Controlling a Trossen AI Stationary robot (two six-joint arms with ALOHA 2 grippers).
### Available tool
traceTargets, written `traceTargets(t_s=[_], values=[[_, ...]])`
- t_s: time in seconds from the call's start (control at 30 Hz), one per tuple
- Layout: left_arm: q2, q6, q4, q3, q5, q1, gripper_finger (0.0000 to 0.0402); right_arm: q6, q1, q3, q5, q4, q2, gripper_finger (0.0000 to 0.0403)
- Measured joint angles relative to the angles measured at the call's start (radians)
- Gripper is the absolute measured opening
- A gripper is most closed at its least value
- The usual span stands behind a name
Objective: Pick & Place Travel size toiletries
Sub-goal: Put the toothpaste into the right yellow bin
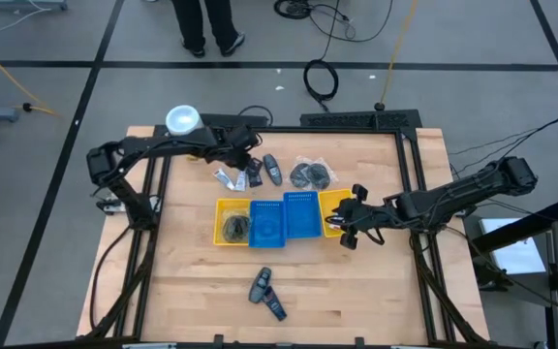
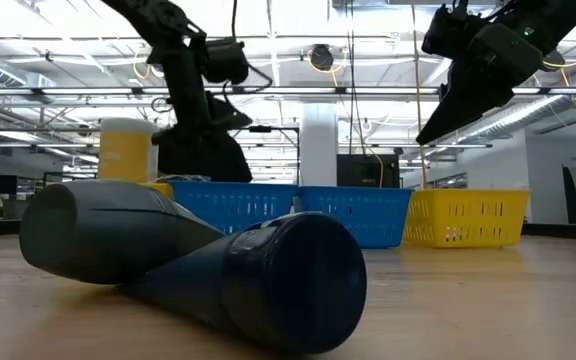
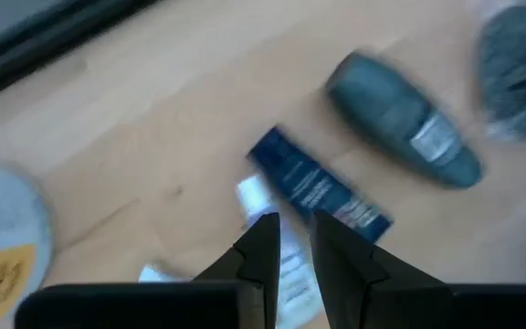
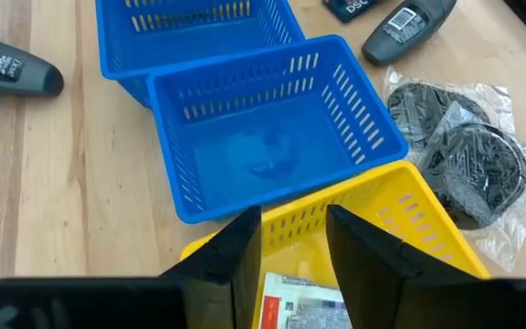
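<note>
The travel size toiletries lie at the far side: white tubes (image 1: 226, 177), a navy tube (image 3: 318, 187), a dark grey oval piece (image 3: 400, 119) and clear packets with dark round contents (image 4: 468, 151). My left gripper (image 3: 294, 239) hangs above the white tube (image 3: 256, 194) and the navy tube, tilted down, open by a narrow gap with nothing in it. My right gripper (image 4: 293, 233) stands open over the right yellow bin (image 4: 400, 206), in which a white printed item (image 4: 299, 306) lies below the fingers. A grey piece (image 2: 98, 235) and a navy one (image 2: 288, 280) lie crossed near the front edge.
Several bins stand in a row mid-table: yellow (image 1: 231, 221), blue (image 1: 266, 225), blue (image 1: 301, 213), yellow (image 1: 333, 204). The left yellow bin holds a dark item. A big yellow canister with a white lid (image 1: 182, 119) stands at the far left. A person stands beyond the table.
</note>
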Motion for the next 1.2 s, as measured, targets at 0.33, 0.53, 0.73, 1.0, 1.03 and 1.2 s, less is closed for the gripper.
traceTargets(t_s=[0.33, 0.53, 0.73, 1.0, 1.03, 1.2], values=[[0.140, 0.035, 0.057, -0.001, 0.084, 0.037, 0.0063, -0.020, 0.000, 0.000, 0.000, 0.015, 0.000, 0.0119], [0.204, 0.056, 0.061, 0.001, 0.110, 0.054, 0.0083, -0.023, 0.000, 0.000, -0.002, 0.023, 0.000, 0.0118], [0.195, 0.041, 0.069, 0.001, 0.093, 0.058, 0.0151, -0.027, 0.000, 0.000, -0.002, 0.029, 0.000, 0.0117], [0.195, 0.033, 0.060, 0.001, 0.084, 0.063, 0.0223, -0.034, 0.000, 0.000, -0.001, 0.045, 0.000, 0.0116], [0.194, 0.033, 0.060, 0.001, 0.085, 0.063, 0.0227, -0.034, 0.000, 0.000, -0.001, 0.044, 0.000, 0.0116], [0.169, 0.032, 0.053, 0.001, 0.083, 0.065, 0.0234, -0.034, 0.000, 0.000, -0.001, 0.044, 0.000, 0.0116]])
